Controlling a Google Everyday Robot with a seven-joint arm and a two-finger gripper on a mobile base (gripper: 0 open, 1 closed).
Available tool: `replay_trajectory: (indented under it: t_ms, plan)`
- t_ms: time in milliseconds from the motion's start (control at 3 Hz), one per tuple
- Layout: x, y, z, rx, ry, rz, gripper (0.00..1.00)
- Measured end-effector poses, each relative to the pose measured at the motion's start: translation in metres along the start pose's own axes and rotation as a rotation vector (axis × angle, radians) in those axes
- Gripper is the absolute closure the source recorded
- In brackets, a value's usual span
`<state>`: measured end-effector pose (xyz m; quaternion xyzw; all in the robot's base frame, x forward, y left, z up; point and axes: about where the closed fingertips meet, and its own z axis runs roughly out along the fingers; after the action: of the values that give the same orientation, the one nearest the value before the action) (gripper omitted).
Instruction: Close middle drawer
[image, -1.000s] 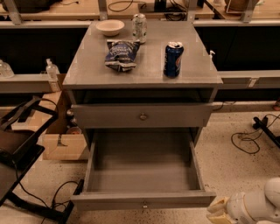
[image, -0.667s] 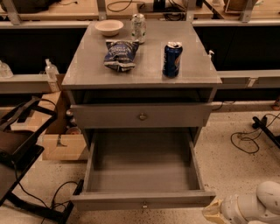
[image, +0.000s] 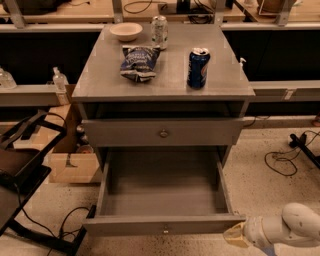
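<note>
At the right front corner of the middle drawer (image: 160, 194), the claw (image: 234, 235).

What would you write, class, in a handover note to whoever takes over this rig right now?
Gripper: low at the right of the view, by the right front corner of the grey wooden middle drawer with the small round metal knob; contact unclear.
Drawer: pulled far out, nothing inside.
Done: nothing closed yet.
Left: push it in until it shuts.

The claw (image: 235, 235) sits low beside the front corner of the middle drawer (image: 160, 226) (pulled far out); the floor (image: 150, 247) before it lies open.
</note>
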<state>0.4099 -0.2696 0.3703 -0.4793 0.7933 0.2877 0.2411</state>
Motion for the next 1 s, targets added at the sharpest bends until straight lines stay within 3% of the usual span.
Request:
replay_trajectory:
  t_ms: [333,667,1000]
  plan:
    - [-0.017,-0.018,-0.001,0.011,-0.008,-0.041,1.00]
    - [-0.020,-0.019,0.000,0.012,-0.011,-0.047,1.00]
    - [-0.042,-0.036,0.010,0.014,-0.027,-0.083,1.00]
